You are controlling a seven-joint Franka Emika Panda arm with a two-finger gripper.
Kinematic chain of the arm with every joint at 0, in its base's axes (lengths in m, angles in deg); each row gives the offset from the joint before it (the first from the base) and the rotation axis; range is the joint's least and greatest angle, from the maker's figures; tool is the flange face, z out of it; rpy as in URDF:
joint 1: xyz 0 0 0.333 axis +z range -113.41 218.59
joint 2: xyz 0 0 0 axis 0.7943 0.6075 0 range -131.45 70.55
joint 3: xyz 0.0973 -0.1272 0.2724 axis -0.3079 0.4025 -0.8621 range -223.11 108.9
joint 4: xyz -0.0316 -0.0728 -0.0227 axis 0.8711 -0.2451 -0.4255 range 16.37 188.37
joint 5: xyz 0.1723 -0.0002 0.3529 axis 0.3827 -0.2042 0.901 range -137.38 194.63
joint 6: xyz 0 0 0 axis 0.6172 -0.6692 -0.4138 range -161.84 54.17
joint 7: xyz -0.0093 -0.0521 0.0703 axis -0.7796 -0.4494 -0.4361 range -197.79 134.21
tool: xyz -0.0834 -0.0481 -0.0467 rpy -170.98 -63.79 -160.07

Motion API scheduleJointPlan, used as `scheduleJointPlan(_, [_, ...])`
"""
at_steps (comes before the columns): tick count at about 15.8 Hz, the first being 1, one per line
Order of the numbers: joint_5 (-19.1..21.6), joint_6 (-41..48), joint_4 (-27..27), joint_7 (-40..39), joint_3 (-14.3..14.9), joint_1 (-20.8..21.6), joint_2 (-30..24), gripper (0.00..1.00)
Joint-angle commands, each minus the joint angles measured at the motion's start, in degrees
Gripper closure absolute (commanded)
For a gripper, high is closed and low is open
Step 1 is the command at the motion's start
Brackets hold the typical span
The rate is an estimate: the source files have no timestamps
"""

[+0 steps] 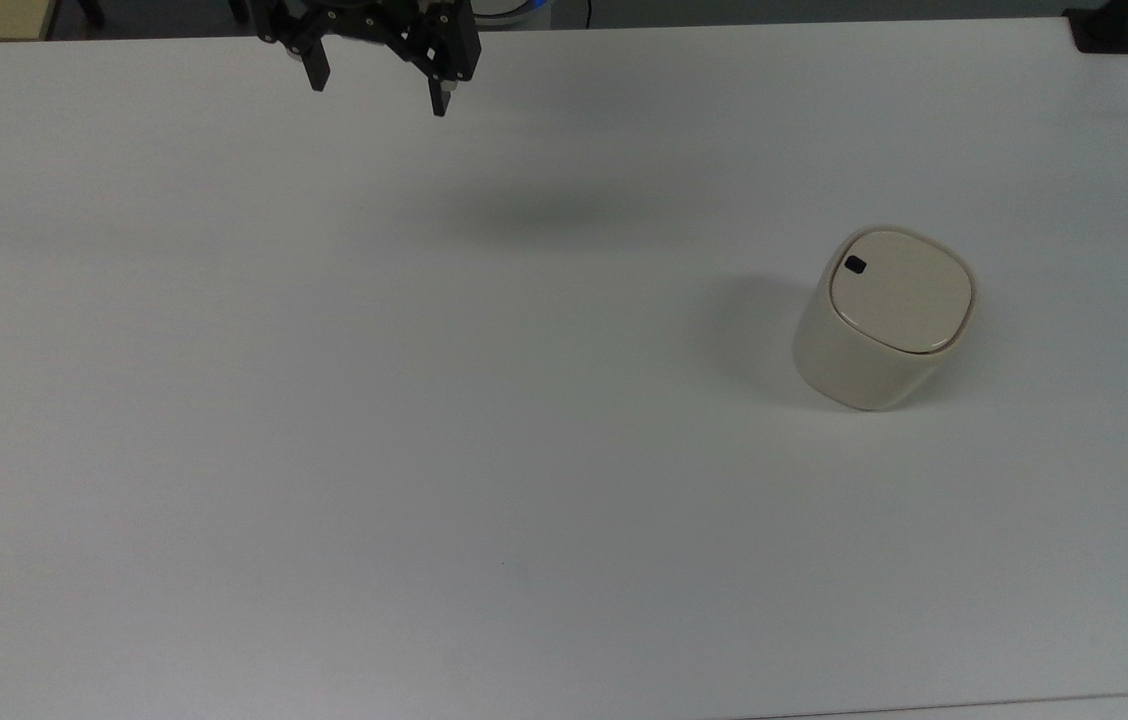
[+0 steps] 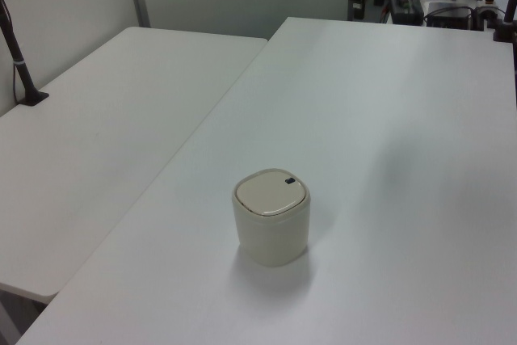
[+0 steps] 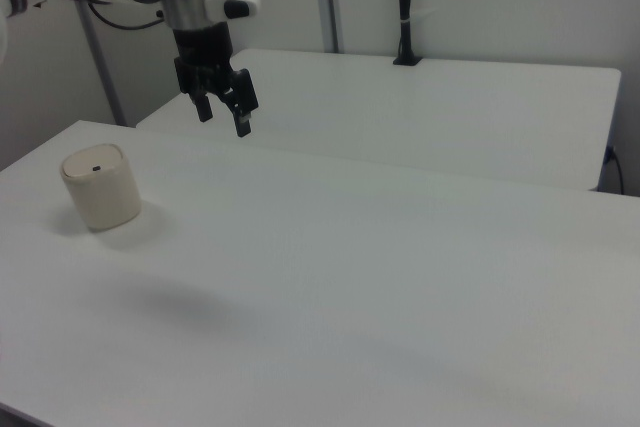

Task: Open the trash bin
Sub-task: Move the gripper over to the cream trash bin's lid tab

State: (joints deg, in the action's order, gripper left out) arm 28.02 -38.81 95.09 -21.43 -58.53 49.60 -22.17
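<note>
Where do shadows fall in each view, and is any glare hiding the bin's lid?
Top view: the bin casts a soft shadow to its left; a blurry patch on the table lies below the gripper. Left view: faint shadow in front of the bin. Right view: dim patch on the tabletop. No glare on the lid.

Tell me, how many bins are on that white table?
1. The bin stands with its lid shut toward the top view's right, far from the gripper hanging open at the table's far edge.
</note>
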Motion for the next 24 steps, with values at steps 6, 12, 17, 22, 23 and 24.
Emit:
scheduleJointPlan(6, [1.04,-1.55,0.6,-2.36,0.02,0.0,1.03,0.0])
scheduleJointPlan(12, [0.6,-1.11,0.6,-6.31,-0.07,-0.09,1.56,0.01])
scheduleJointPlan(17, [1.12,-0.93,0.6,-12.27,-0.51,0.18,1.83,0.56])
scheduleJointPlan(22, [2.8,-1.02,0.6,-27.3,-1.39,3.33,1.92,0.77])
scheduleJointPlan(23, [2.89,-1.02,0.51,-30.28,-1.39,4.38,2.09,0.81])
scheduleJointPlan(24, [2.97,-0.93,0.43,-34.23,-1.39,5.61,2.53,0.86])
